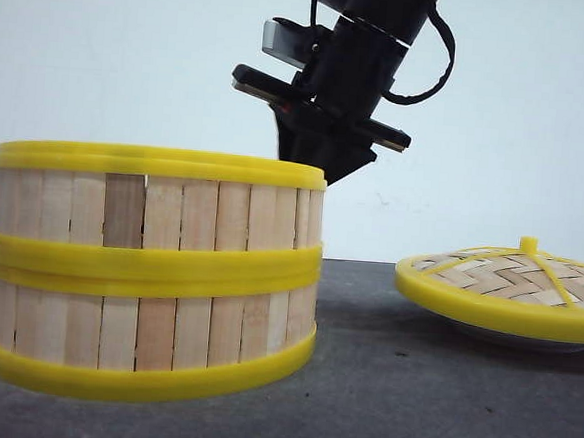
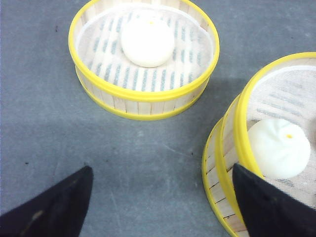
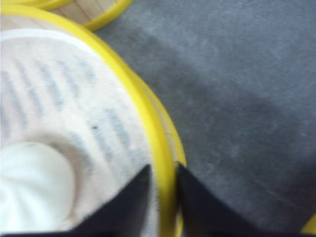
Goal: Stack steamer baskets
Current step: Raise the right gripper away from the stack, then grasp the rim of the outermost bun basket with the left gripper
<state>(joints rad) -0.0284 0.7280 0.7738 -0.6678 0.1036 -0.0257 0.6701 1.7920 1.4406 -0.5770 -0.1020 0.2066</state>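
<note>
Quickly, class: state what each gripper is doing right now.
Left gripper: open, holding nothing.
Right gripper: closed on the rim of the upper steamer basket.

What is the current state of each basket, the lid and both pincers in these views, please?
Two-basket stack: one basket seated on another, upper one uncovered, bun inside.
Single basket: alone on the table, uncovered, bun inside.
Lid: off, lying apart at the right.
Right pincer: closed on the stack's top rim.
Left pincer: open, empty, above the table beside the stack.
</note>
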